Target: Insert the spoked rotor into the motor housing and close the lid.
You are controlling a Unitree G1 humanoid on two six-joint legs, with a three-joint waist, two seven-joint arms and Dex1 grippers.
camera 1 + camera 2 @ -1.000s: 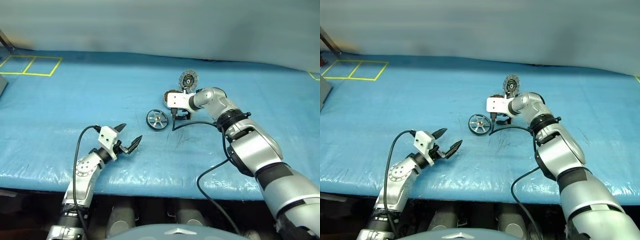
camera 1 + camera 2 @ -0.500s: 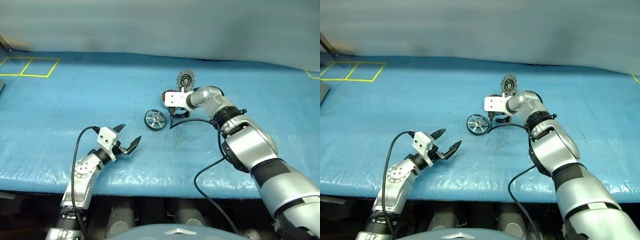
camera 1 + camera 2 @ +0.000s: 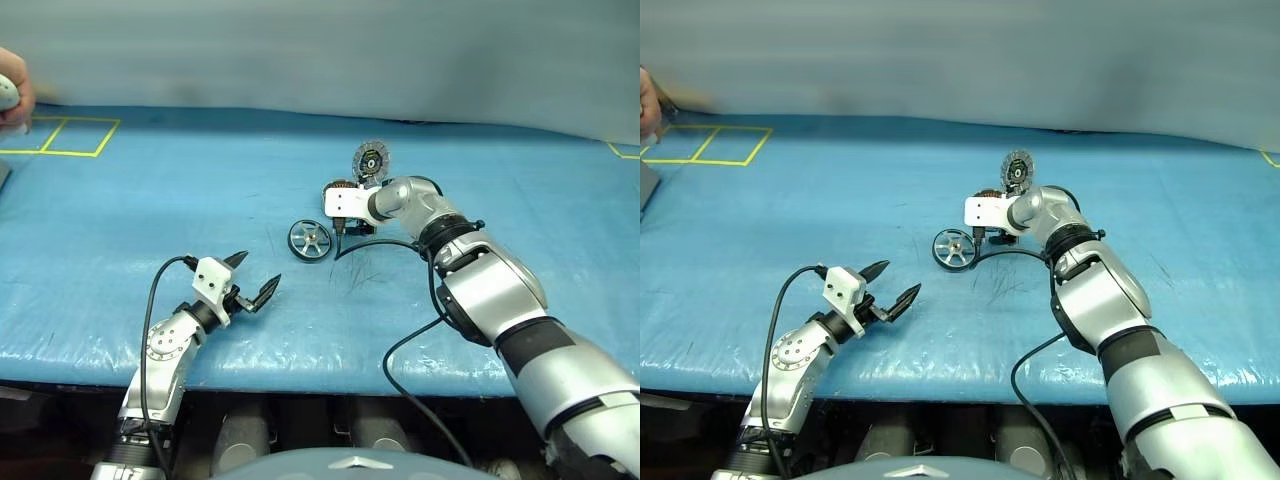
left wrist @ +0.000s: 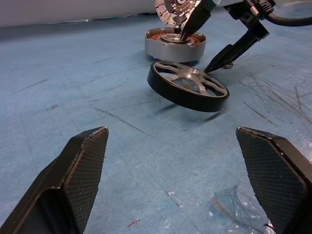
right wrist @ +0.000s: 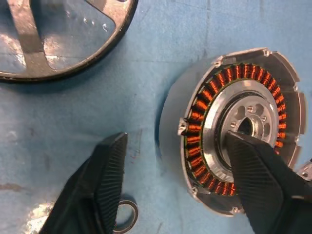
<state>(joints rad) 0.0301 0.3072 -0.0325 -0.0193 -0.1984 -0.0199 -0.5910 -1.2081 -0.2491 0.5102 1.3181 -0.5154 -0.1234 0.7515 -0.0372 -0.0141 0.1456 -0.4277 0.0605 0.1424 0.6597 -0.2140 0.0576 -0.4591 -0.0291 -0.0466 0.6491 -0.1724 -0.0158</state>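
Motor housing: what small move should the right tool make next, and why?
Probably close the right tool to grip the motor housing by its wall and steady it: its fingers straddle that wall, apart. The spoked rotor lies beside it; the lid stands open.

Both arms are built of rounded silver-grey shells joined by black bands. Each wrist carries a small white block, and a black cable [image 3: 405, 340] loops loose from it back along the arm. The left gripper [image 3: 250, 279] and right gripper [image 5: 185, 185] have black tapered fingers [image 4: 80, 170] with a fine cross-hatched texture.
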